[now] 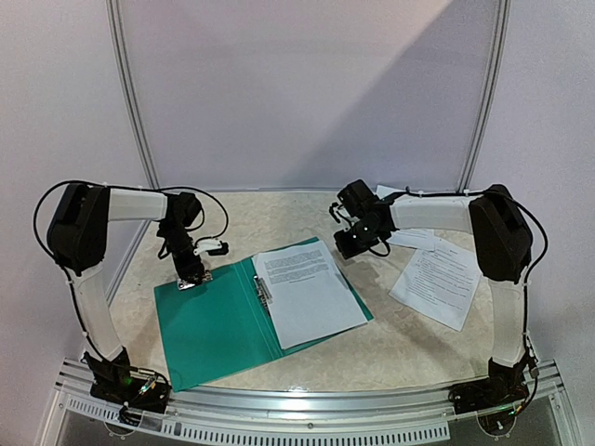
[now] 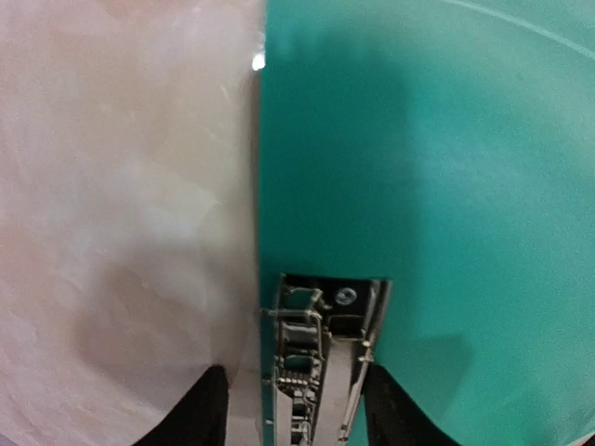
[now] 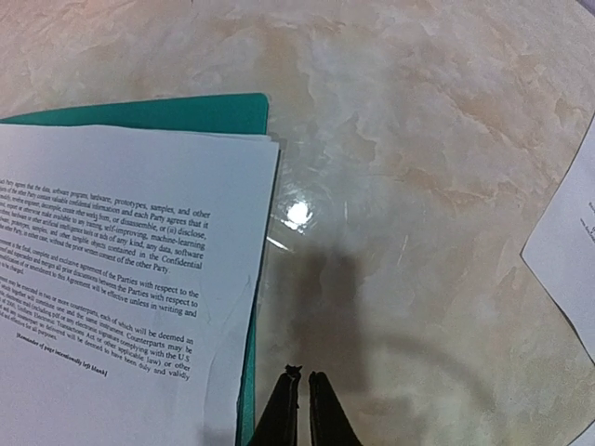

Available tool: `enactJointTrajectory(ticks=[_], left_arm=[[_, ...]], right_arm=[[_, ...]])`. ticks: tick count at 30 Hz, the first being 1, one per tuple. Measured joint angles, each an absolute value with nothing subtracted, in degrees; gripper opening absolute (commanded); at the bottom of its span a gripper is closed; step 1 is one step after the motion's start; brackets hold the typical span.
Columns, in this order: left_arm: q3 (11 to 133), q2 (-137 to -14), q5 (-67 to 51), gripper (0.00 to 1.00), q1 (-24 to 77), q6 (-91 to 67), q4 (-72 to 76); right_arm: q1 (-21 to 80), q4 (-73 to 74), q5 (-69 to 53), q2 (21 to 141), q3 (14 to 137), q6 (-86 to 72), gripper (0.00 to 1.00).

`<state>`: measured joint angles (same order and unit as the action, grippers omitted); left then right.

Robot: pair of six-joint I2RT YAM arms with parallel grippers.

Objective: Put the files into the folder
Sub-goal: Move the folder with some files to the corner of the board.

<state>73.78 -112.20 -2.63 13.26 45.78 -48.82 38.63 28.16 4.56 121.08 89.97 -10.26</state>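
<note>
The loose white printed sheets (image 1: pixel 437 279) that have yet to be filed lie flat on the marbled beige tabletop (image 1: pixel 390 353), at about four o'clock from the right gripper (image 1: pixel 356 243) in the overhead view. The nearest sheet's long axis runs roughly from one to seven o'clock. The right arm is plainly the nearer one, since the left arm is across the folder from them.

The right gripper (image 3: pixel 302 398) hovers over bare tabletop with its thin dark fingertips almost together and nothing between them. In its own wrist view a corner of one loose sheet shows at three o'clock.

The teal-green plastic folder (image 1: pixel 209 325) lies open at the centre of the table, smooth and slightly glossy, with its spine running from about eleven to five o'clock. A metal spring clip (image 1: pixel 263 290) sits along the spine. A small stack of white printed sheets (image 1: pixel 309 295), thin and matte, already rests on the right-hand half, at about eight o'clock from the right gripper.

The left gripper (image 1: pixel 191 276) is at the folder's far left corner. Its fingers (image 2: pixel 209 413) stand partly apart, one on each side of the folder's edge. A sprung metal part (image 2: pixel 321 362) shows between them, and I cannot tell whether they clamp it.
</note>
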Motion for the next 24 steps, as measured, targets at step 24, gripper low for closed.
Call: enactJointTrajectory(ticks=[24], left_arm=[[86.17, -120.36, 3.99, 0.28, 28.08, 57.74, -54.5]], right_arm=[[37.63, 28.21, 11.64, 111.15, 76.58, -13.54, 0.06]])
